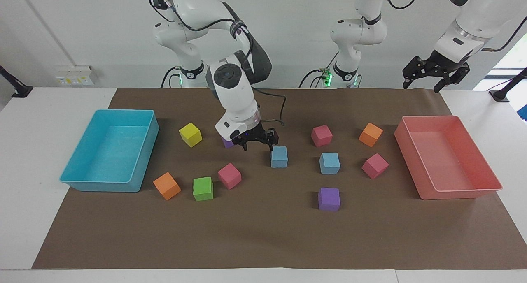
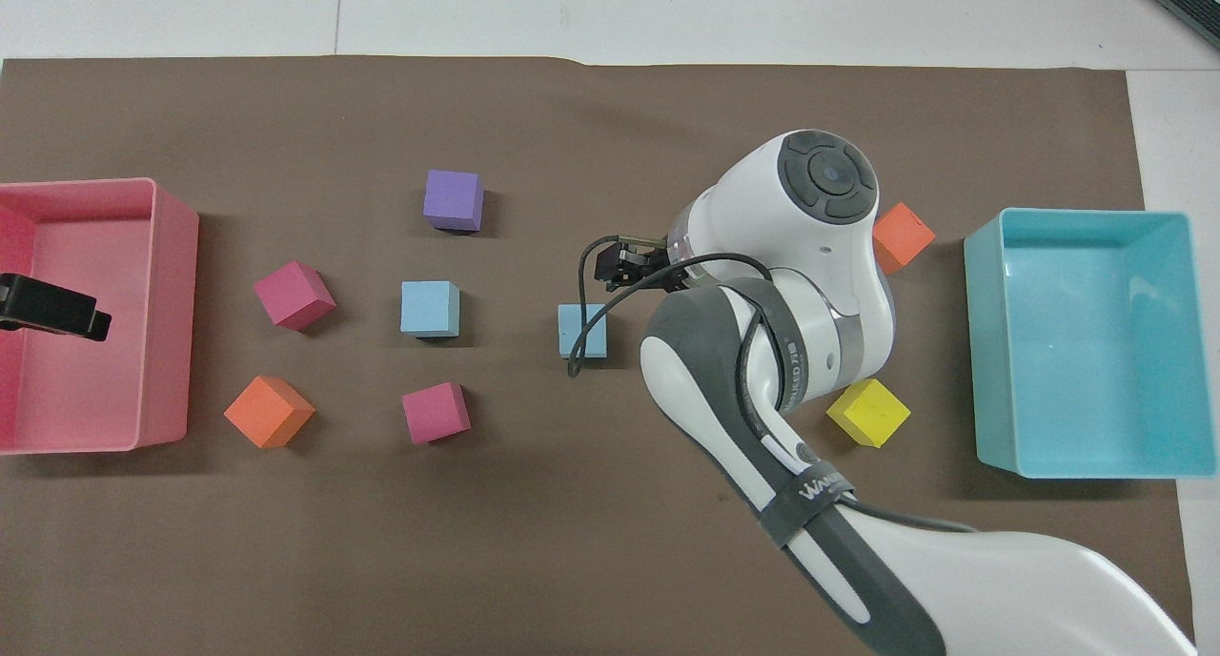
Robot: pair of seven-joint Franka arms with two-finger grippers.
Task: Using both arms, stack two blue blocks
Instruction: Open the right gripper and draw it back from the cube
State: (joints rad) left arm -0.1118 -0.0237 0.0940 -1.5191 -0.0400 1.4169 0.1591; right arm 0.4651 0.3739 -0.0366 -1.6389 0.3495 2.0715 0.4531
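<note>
Two sky-blue blocks rest apart on the brown mat: one point(image 1: 279, 157) point(image 2: 582, 330) at the middle, the other point(image 1: 329, 163) point(image 2: 430, 309) beside it toward the left arm's end. My right gripper point(image 1: 258, 145) point(image 2: 620, 263) hangs open and empty well above the mat, next to the middle blue block on the side of the right arm's end, without touching it. It hides most of a purple cube. My left gripper point(image 1: 424, 83) point(image 2: 52, 308) waits open and empty, raised over the pink tray point(image 1: 461, 192).
A turquoise tray point(image 1: 103, 186) stands at the right arm's end, the pink tray at the left arm's end. Yellow point(image 1: 190, 134), green point(image 1: 203, 188), orange point(image 1: 166, 185), pink point(image 1: 229, 175) and purple point(image 1: 329, 198) cubes lie scattered around the blue blocks.
</note>
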